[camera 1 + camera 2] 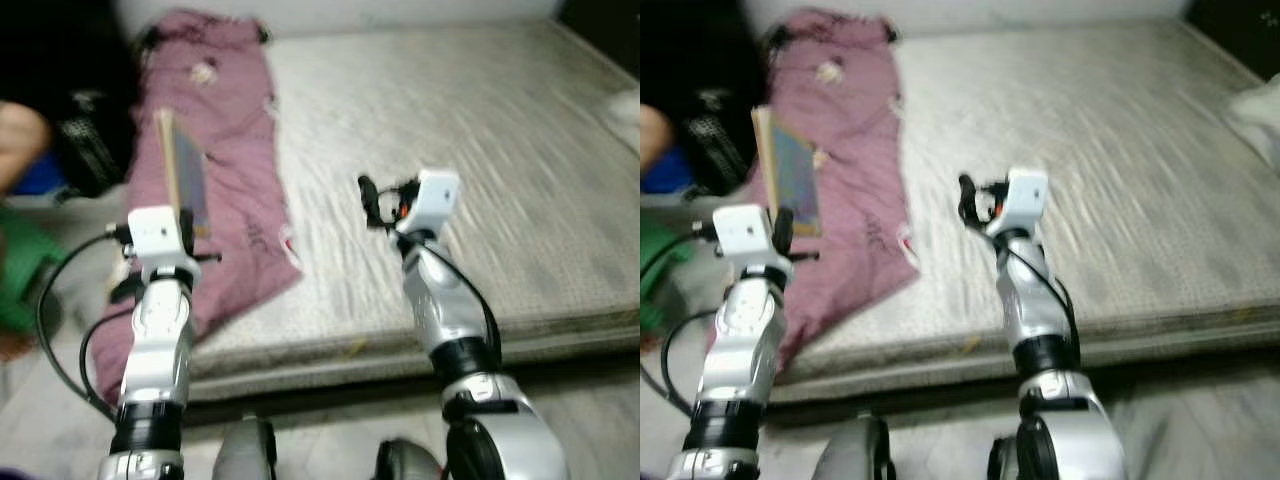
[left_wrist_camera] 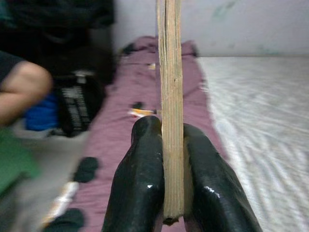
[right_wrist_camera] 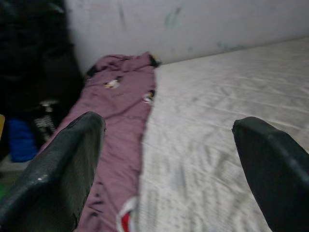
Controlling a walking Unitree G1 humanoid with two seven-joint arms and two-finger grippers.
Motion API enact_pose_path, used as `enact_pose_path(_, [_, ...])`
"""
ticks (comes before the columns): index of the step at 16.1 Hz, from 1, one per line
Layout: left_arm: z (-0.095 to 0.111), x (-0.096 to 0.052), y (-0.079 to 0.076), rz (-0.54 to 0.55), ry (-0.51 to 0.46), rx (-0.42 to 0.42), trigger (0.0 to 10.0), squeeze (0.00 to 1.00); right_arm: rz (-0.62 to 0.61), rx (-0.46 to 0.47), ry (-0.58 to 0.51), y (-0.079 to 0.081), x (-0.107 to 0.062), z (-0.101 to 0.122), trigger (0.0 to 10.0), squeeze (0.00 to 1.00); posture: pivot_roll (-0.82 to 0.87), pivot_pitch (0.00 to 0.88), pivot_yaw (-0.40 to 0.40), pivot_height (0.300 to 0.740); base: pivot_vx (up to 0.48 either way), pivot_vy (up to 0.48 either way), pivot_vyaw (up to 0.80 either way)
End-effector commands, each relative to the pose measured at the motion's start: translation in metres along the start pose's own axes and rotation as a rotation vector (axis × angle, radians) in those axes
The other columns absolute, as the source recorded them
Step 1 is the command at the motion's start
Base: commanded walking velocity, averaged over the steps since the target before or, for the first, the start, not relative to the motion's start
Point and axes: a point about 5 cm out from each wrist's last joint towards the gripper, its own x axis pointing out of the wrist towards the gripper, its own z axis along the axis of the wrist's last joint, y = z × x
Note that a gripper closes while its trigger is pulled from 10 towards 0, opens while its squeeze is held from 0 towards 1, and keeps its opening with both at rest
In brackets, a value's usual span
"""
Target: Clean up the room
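While right fingers [image 3: 270, 164] gape, left fingers [image 2: 145, 179] pinch a book [image 2: 170, 96] — upright.

A thin book with a blue-grey cover and yellowed page edges stands upright on its edge, clamped at its lower end between the two black fingers [image 2: 140, 183] of the left gripper [image 2: 169, 193]. It is held above the left side of the mattress [image 1: 480, 180], over a crumpled mauve cloth [image 1: 235, 170] lying lengthwise there.
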Motion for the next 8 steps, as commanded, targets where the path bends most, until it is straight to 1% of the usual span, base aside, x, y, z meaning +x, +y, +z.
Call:
enact_pose_path(1, [0.005, 0.0, -0.001, -0.006, -0.028, 0.029, 10.0, 0.0, -0.002, -0.004, 0.006, 0.001, -0.004, -0.004, 10.0, 0.0, 0.01, 0.0, 0.048, 0.74, 0.0, 0.0, 0.0])
enact_pose_path(3, [0.005, 0.001, -0.005, -0.043, -0.036, 0.053, 10.0, 0.0, -0.019, -0.011, 0.007, -0.003, -0.004, -0.004, 10.0, 0.0, 0.0, 0.0, 0.051, 0.74, 0.0, 0.0, 0.0])
enact_pose_path(4, [0.002, 0.002, -0.005, -0.073, -0.031, 0.052, 10.0, 0.0, -0.024, -0.016, 0.01, -0.004, -0.005, -0.005, 10.0, 0.0, -0.01, 0.0, 0.05, 0.74, 0.0, 0.0, 0.0])
enact_pose_path(5, [0.0, 0.003, -0.003, -0.067, -0.023, 0.059, 10.0, 0.0, -0.019, -0.025, 0.012, -0.004, -0.006, -0.006, 10.0, 0.0, -0.01, 0.0, 0.048, 0.74, 0.0, 0.0, 0.0])
enact_pose_path(7, [-0.006, 0.005, -0.001, 0.003, 0.033, 0.051, 10.0, 0.0, -0.012, -0.042, 0.023, -0.007, -0.01, -0.008, 10.0, 0.0, -0.02, 0.0, 0.038, 0.74, 0.0, 0.0, 0.0])
enact_pose_path(8, [-0.007, 0.003, -0.002, 0.034, 0.039, 0.061, 10.0, 0.0, -0.005, -0.047, 0.031, -0.009, -0.012, -0.01, 10.0, 0.0, -0.02, 0.0, 0.03, 0.74, 0.0, 0.0, 0.0])
